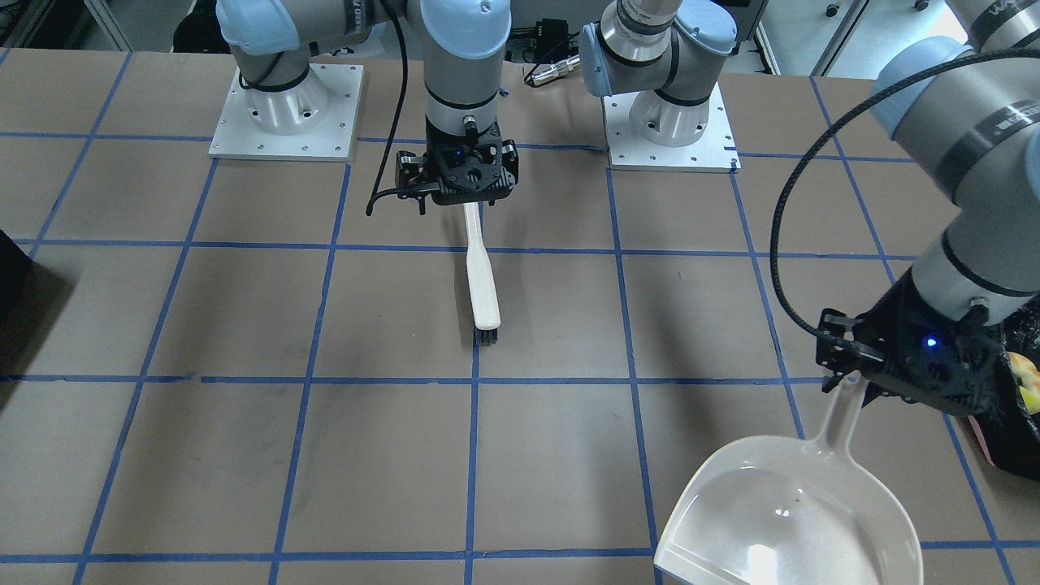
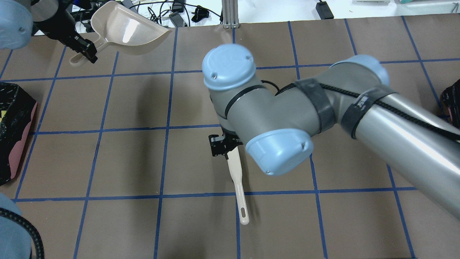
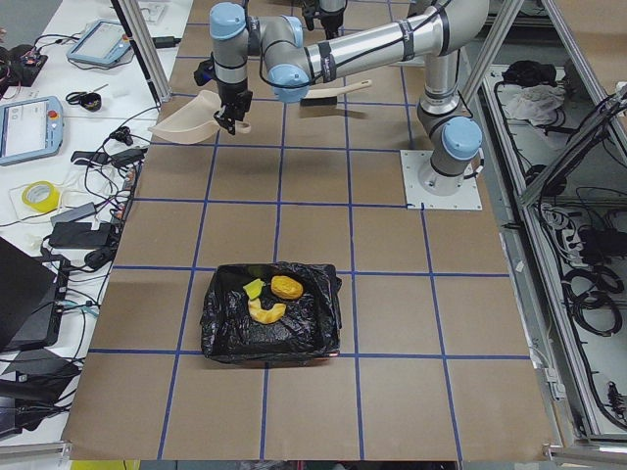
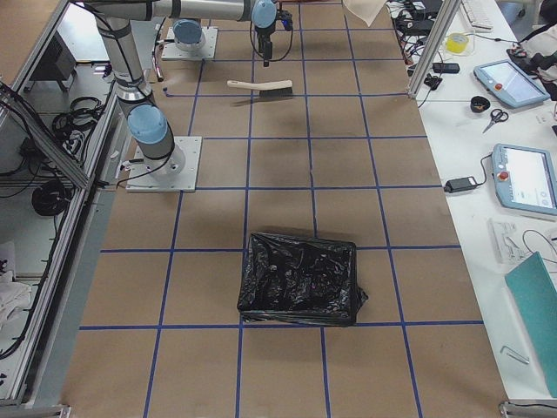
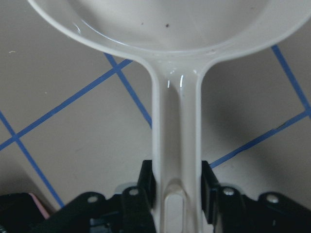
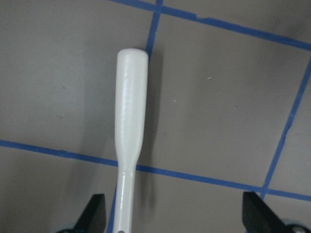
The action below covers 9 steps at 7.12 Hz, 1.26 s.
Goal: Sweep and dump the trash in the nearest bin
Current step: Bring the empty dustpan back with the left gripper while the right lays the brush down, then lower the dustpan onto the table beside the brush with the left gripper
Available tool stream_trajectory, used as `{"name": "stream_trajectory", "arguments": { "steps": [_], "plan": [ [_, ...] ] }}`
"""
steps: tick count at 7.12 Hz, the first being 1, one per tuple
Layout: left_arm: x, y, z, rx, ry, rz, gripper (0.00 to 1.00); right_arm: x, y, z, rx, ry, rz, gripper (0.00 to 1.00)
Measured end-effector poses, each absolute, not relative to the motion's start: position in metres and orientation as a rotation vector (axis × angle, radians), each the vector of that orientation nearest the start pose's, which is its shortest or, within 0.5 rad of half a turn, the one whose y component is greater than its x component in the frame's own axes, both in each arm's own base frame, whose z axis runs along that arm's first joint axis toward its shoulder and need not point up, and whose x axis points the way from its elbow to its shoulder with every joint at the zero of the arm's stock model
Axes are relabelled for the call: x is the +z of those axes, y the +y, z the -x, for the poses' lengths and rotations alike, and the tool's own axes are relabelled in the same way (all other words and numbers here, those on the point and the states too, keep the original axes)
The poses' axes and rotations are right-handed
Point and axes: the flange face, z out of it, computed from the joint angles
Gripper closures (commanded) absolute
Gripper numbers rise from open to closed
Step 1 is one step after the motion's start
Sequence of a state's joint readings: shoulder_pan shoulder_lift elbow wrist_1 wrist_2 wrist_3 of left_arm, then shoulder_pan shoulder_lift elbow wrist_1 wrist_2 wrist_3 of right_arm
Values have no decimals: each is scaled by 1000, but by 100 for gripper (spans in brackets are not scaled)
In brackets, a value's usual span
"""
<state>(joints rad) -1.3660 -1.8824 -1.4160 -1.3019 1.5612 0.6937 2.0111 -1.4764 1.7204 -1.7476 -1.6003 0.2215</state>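
The trash lies inside the bin [image 3: 227, 323] in the exterior left view: a golden-brown lump [image 3: 286, 287], a yellow block [image 3: 254, 288] and a pale scrap [image 3: 266, 312]. The bin, pink-sided with a black bag, also shows at the overhead view's left edge [image 2: 22, 142]. My left gripper [image 1: 849, 382] is shut on the handle of the empty white dustpan [image 1: 788, 520], held above the table beside the bin. My right gripper [image 6: 175, 213] is open, its fingers [image 6: 95, 213] wide apart above a white brush [image 1: 481, 280] lying flat on the table.
A second black-bagged container [image 4: 300, 279] stands toward the table's right end and shows at the overhead view's right edge [image 2: 452, 100]. Both arm bases [image 1: 670, 122] sit on the robot's side. Cables and devices [image 2: 169, 14] lie beyond the far table edge.
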Motion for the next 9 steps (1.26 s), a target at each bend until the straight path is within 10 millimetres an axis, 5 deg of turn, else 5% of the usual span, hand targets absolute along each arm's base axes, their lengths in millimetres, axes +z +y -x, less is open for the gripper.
{"name": "stream_trajectory", "arguments": {
  "steps": [2,5,7,9],
  "plan": [
    [409,-643,55,-151,3042,-663,100,430,-448,-275,-2,3159,297,0],
    [385,-625,139,-91,3105,-479,100,463,-488,-202,-65,3159,250,0],
    [358,-605,209,-73,3128,-383,100,485,-500,-175,-103,3160,221,0],
    [322,-582,263,-79,3139,-336,100,495,-503,-171,-125,3131,219,0]
  ]
}}
